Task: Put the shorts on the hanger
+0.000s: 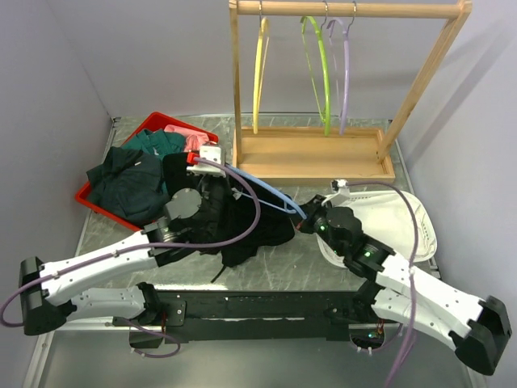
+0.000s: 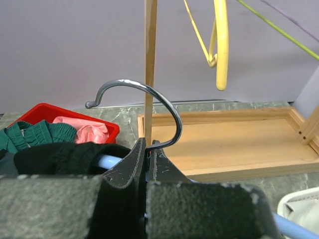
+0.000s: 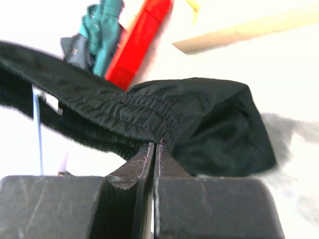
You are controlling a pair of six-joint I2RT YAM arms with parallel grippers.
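My left claw [image 2: 148, 149] is closed tight on the neck of the light-blue hanger [image 2: 108, 162], just under its metal hook [image 2: 169, 112], which stands upright in front of the wooden rack [image 1: 323, 153]. My right claw [image 3: 154, 149] is pinched nearly shut on the elastic waistband of the black shorts [image 3: 164, 114]. The shorts hang bunched above the middle of the table [image 1: 97, 230], between my two arms, with one blue arm of the hanger poking out of the cloth toward my right claw. Some black cloth already sits over the hanger's other arm, so I judge I am midway through dressing it. Next, I think, the right claw must draw the waistband along the hanger while the left holds it level.
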